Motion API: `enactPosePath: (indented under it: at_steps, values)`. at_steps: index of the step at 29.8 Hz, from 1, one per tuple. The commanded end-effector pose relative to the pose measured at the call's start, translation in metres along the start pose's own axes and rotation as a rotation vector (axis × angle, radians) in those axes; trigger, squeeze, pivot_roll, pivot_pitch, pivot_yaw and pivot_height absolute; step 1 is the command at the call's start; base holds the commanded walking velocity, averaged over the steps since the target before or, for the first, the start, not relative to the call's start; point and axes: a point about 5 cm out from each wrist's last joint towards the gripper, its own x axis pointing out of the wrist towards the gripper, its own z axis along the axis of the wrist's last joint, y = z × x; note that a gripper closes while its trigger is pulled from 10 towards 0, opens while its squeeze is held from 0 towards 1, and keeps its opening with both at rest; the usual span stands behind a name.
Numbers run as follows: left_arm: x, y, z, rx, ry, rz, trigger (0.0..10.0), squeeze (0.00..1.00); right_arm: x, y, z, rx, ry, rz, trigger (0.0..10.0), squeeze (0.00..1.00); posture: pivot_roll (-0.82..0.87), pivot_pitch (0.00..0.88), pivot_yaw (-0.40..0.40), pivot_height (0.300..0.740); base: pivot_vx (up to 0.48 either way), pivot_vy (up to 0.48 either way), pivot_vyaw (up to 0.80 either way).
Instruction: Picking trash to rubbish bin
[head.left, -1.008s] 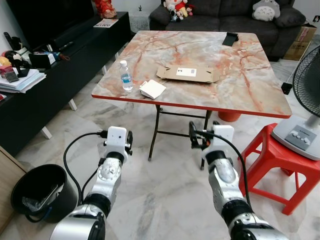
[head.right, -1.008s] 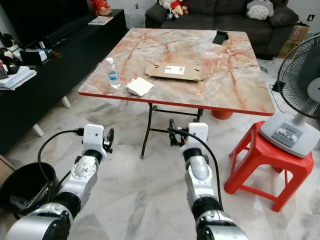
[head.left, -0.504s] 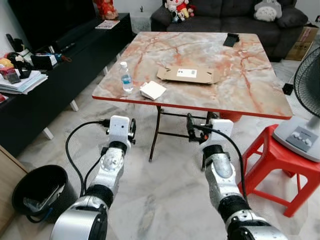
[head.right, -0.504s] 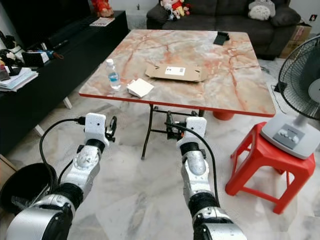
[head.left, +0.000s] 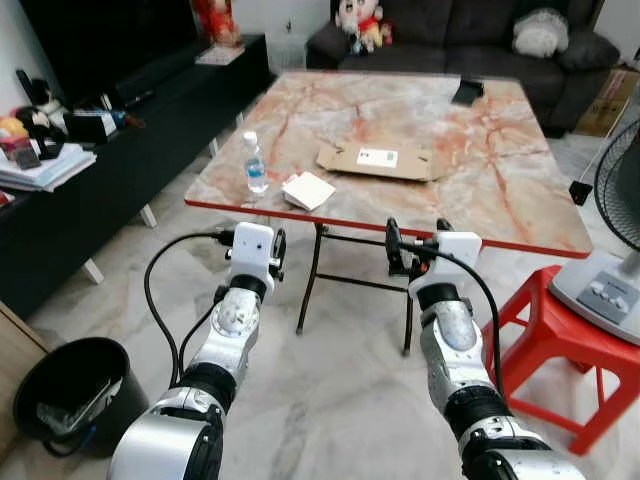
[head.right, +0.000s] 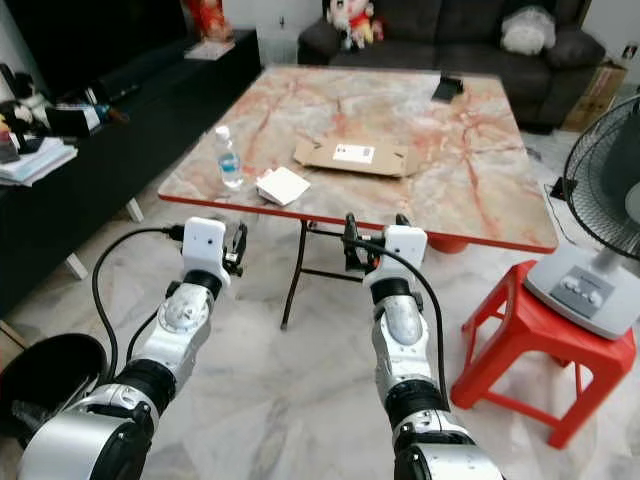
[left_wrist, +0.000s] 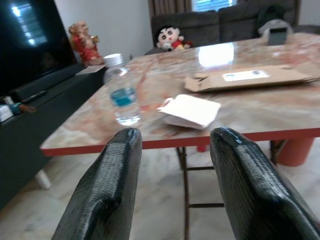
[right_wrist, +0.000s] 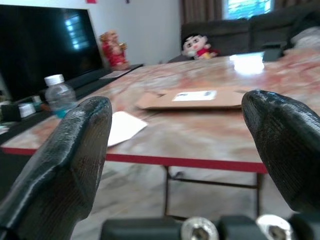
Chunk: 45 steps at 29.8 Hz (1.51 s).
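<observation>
Now closer to the bench (head.left: 520, 215) than before; both jaws wide and empty, left gripper (left_wrist: 172, 165) facing the paper packet (head.left: 307, 189) and bottle (head.left: 256, 165) at its near-left edge; pickup range nearly reached

Pale marble floor (head.left: 330, 400); marble-topped table (head.left: 480, 150); dark sofa (head.left: 440, 30) behind; red stool (head.left: 560, 350) under a fan (head.left: 615, 200).

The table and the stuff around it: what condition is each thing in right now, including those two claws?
Water bottle: upright, capped, on the table.
White packet: lying flat near the table's edge.
Cardboard box: flattened.
Rubbish bin: open, on the floor.
Left gripper: open, empty.
Right gripper: open, empty.
</observation>
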Motion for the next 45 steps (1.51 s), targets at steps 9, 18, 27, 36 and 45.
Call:
enactPosePath:
  at_steps: [9, 18, 27, 36, 45]
  values:
    - [0.0006, 0.0018, 0.0019, 0.003, -0.011, 0.010, 10.0, 0.00, 0.0034, 0.0023, 0.0057, -0.021, -0.019, 0.019, 10.0, 0.00, -0.06, 0.000, 0.033, 0.740, 0.345, 0.000, 0.16]
    - [0.0004, 0.0022, 0.0016, 0.007, -0.010, 0.006, 10.0, 0.00, 0.0022, 0.0009, 0.0049, -0.018, -0.018, 0.015, 10.0, 0.00, -0.06, 0.000, 0.040, 0.740, 0.343, 0.000, 0.21]
    - [0.0012, 0.0003, 0.0029, 0.009, -0.014, -0.003, 10.0, 0.00, 0.0017, 0.0025, 0.0044, -0.020, -0.017, 0.023, 10.0, 0.00, -0.06, 0.000, 0.045, 0.740, 0.343, 0.000, 0.65]
    - [0.0016, -0.0001, 0.0033, 0.010, -0.015, -0.007, 10.0, 0.00, 0.0015, 0.0023, 0.0039, -0.008, -0.015, 0.019, 10.0, 0.00, -0.07, 0.000, 0.049, 0.740, 0.345, 0.000, 0.19]
    - [0.0021, -0.0020, 0.0037, 0.007, -0.015, -0.022, 10.0, 0.00, 0.0027, 0.0052, 0.0017, 0.022, 0.008, 0.034, 10.0, 0.00, -0.07, 0.000, 0.049, 0.740, 0.344, 0.000, -0.14]
